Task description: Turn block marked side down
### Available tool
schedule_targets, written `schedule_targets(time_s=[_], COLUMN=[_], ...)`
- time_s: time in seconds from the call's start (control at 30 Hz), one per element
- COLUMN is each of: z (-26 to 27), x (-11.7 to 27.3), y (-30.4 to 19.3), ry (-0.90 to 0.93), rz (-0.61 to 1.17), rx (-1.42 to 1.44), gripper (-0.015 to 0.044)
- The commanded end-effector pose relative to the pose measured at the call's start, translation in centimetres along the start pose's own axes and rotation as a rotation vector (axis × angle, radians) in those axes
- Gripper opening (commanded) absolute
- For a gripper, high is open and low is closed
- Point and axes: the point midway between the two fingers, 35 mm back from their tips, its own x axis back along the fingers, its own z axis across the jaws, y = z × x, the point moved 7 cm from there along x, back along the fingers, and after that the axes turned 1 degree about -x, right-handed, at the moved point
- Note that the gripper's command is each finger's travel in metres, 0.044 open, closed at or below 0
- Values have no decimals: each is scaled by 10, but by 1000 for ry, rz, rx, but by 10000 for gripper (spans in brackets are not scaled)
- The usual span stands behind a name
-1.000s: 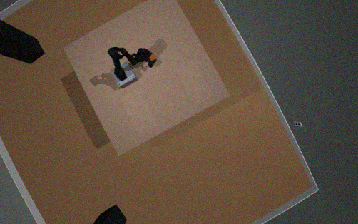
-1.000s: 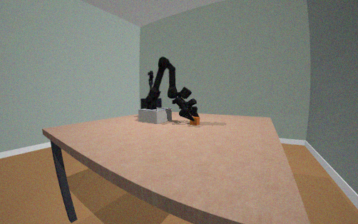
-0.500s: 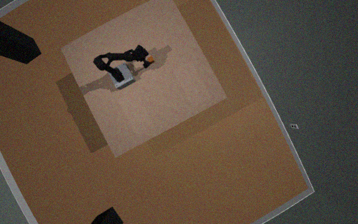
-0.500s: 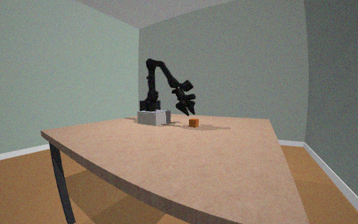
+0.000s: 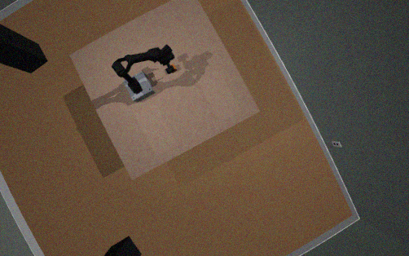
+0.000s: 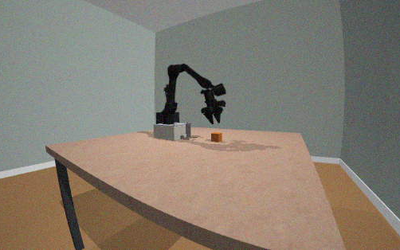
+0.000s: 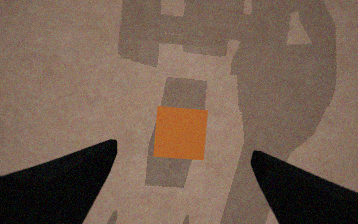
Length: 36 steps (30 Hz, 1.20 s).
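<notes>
Simply an orange block, tabletop-bound.

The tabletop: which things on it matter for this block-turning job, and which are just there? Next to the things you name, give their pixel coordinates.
Part of the job:
- orange block (image 5: 174, 67) (image 6: 216, 137) (image 7: 180, 133)
- gripper (image 5: 171, 70) (image 6: 215, 123) (image 7: 185, 151), open above it
- table (image 5: 173, 122) (image 6: 201, 175) (image 7: 45, 90), where the block must rest

Just lying about:
- nothing I can see; the pale box (image 5: 145, 86) (image 6: 170, 131) supports the arm (image 5: 140, 58) (image 6: 170, 85)
</notes>
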Motion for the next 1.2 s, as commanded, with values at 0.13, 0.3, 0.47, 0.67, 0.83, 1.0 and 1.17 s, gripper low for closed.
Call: schedule_targets(time_s=[0.13, 0.3, 0.47, 0.67, 0.83, 1.0, 1.17], z=[-1, -1, -1, -1, -1, -1, -1], x=[5, 5, -26, -29, -43, -43, -49], y=[33, 33, 25, 24, 20, 20, 19], ry=[3, 3, 3, 3, 3, 3, 3], rz=[257, 263, 263, 263, 263, 263, 263], rx=[-2, -2, -2, -2, -2, -2, -2], gripper=[440, 440, 440, 440, 440, 440, 440])
